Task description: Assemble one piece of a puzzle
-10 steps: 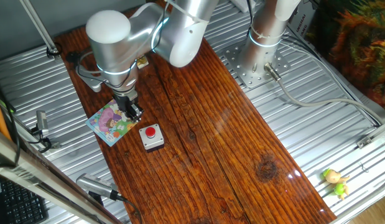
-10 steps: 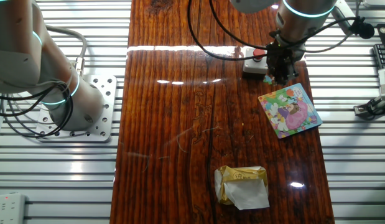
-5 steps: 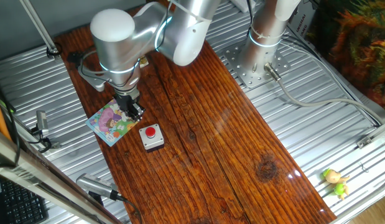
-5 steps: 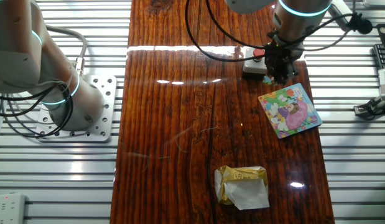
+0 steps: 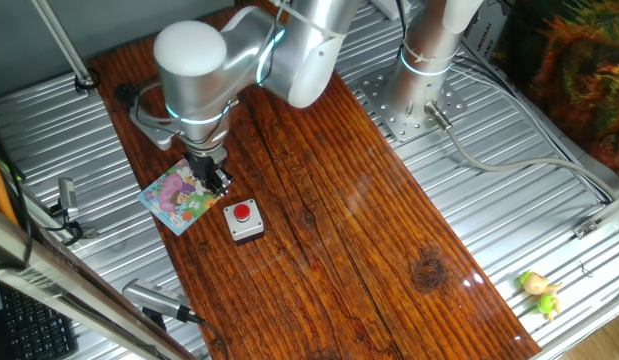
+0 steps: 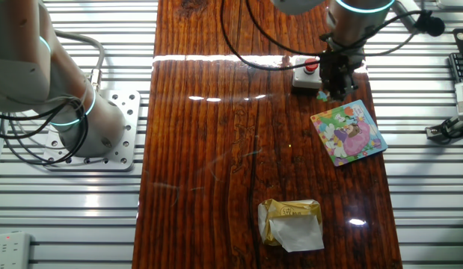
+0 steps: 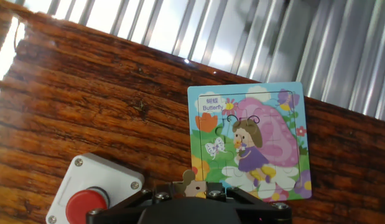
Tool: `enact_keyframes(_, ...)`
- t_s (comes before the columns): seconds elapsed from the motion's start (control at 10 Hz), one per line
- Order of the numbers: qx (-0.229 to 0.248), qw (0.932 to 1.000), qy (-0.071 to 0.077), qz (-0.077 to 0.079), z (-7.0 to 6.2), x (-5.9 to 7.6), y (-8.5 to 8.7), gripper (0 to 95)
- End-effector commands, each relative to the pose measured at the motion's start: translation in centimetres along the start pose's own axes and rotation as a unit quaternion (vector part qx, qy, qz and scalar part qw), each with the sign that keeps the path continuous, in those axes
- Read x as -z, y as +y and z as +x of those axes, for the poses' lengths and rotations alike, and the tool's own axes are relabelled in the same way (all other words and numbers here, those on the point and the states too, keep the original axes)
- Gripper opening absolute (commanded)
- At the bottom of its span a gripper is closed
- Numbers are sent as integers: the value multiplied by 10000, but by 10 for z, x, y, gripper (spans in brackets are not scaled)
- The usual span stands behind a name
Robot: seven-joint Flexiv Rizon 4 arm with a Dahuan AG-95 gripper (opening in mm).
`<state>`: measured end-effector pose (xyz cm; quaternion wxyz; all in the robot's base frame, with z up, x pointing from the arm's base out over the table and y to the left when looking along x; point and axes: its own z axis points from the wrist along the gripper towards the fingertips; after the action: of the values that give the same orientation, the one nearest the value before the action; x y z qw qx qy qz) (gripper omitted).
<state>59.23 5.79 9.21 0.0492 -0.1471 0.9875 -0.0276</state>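
Note:
The puzzle [image 7: 248, 140] is a square pastel board with a butterfly girl, lying flat on the wooden table; it also shows in the fixed views [image 5: 177, 197] [image 6: 348, 132]. An orange printed flower shows near its upper left. My gripper [image 7: 191, 190] is shut on the piece [image 7: 190, 180], a tiny brownish tab that pokes up between the fingers, just off the board's near corner. From the fixed cameras the gripper [image 5: 217, 183] [image 6: 337, 91] hangs low between the board and the button box; the piece is too small to make out there.
A grey box with a red button [image 7: 92, 193] [image 5: 243, 220] [image 6: 306, 77] stands right beside the gripper. A crumpled yellow and white wrapper [image 6: 291, 223] lies further along the table. Ribbed metal [image 7: 292, 43] begins just beyond the board. A second arm's base [image 6: 89, 127] is bolted beside the table.
The arm's upper body has drifted a little to the right in the one fixed view. The gripper stays by the board's corner, still shut on the piece.

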Motion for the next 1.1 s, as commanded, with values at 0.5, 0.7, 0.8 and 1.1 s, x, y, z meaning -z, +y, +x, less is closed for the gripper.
enact_keyframes(0.5, -176, 9998, -64, 7, -2, -1, -1, 0)
enact_keyframes(0.7, -217, 9997, -70, 12, -6, -5, -1, 0)
enact_keyframes(0.8, -260, 9996, -83, 15, -10, -7, -1, 0)
enact_keyframes(1.1, -287, 9995, -90, -15, -19, -10, -5, 0)
